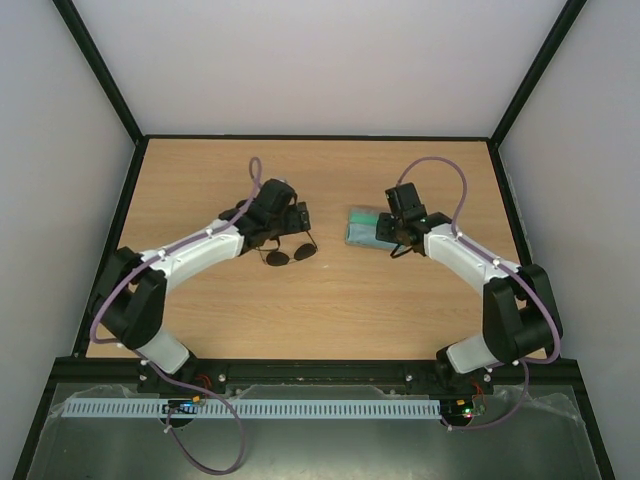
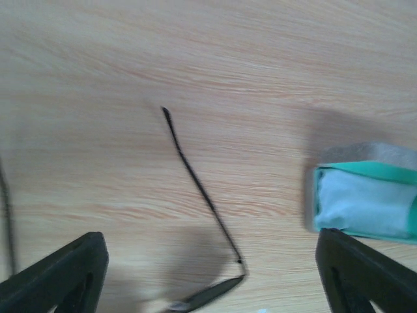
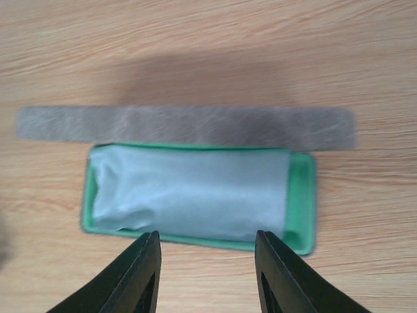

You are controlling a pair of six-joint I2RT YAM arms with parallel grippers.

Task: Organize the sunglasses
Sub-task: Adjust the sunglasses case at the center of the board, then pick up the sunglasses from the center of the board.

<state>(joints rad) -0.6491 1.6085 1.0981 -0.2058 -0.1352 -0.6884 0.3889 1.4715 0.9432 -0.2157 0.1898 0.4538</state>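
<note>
The sunglasses [image 1: 291, 254] lie on the wooden table with their temple arms unfolded, two round dark lenses side by side. In the left wrist view one thin temple arm [image 2: 202, 189] runs diagonally down to a lens [image 2: 210, 295] at the bottom edge. My left gripper [image 1: 298, 222] [image 2: 212, 280] hovers over them, open wide, fingers [image 2: 62, 274] on either side, gripping nothing. To the right lies an open case [image 1: 362, 227] [image 3: 301, 195] with green lining, a pale blue cloth [image 3: 189, 192] inside and its grey flap [image 3: 186, 125] laid back. My right gripper [image 1: 388, 233] [image 3: 208, 280] stands open at the case's near edge, empty.
Black frame rails border the table [image 1: 320, 310] on all sides, with white walls behind. In the left wrist view the case's end [image 2: 365, 199] sits just right of the sunglasses, close to my right-hand finger [image 2: 365, 274].
</note>
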